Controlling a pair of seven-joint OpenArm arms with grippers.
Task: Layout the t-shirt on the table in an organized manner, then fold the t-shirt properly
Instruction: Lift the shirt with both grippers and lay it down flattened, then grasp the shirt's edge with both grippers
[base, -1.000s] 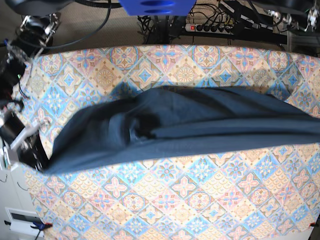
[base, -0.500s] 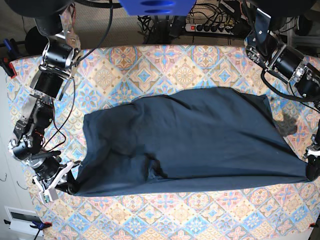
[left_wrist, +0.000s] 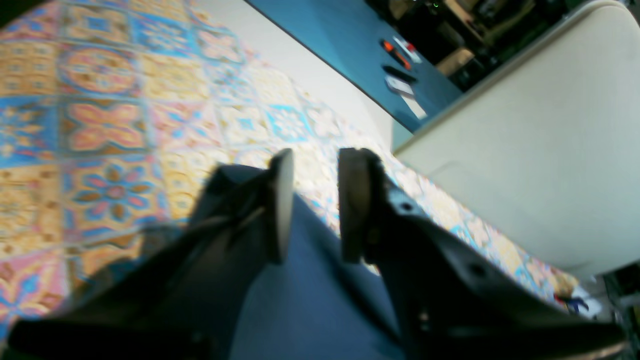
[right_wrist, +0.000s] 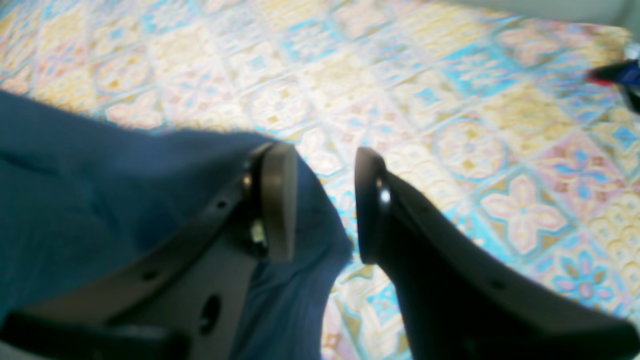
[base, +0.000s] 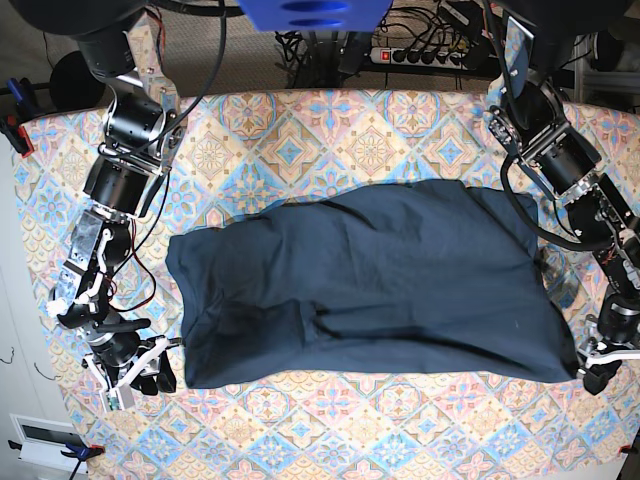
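A plain dark navy blue short-sleeved cotton t-shirt (base: 365, 285) lies spread across the middle of the tabletop (base: 330, 125), which is covered by a cloth of pastel blue, pink and cream diamond tiles with floral medallions. The garment forms a broad, roughly rectangular shape running from near one short edge of the tabletop to near the other, with soft wrinkles and a crease low in its middle. Bare patterned cloth shows along the far edge and along the near edge.

The right gripper (base: 152, 372) sits low over the near corner of the tabletop, just beside the shirt's corner. In the right wrist view the right gripper (right_wrist: 320, 200) has its jaws apart with a clear gap, patterned cloth and the rounded edge of the navy fabric (right_wrist: 100, 190) showing between and under them; nothing is pinched.

The left gripper (base: 600, 372) is at the opposite near corner, beside the shirt's other lower corner. In the left wrist view the left gripper (left_wrist: 312, 205) also stands with jaws apart above navy fabric (left_wrist: 305, 300), holding nothing.

A power strip (base: 420, 56) lies on the floor beyond the far edge.
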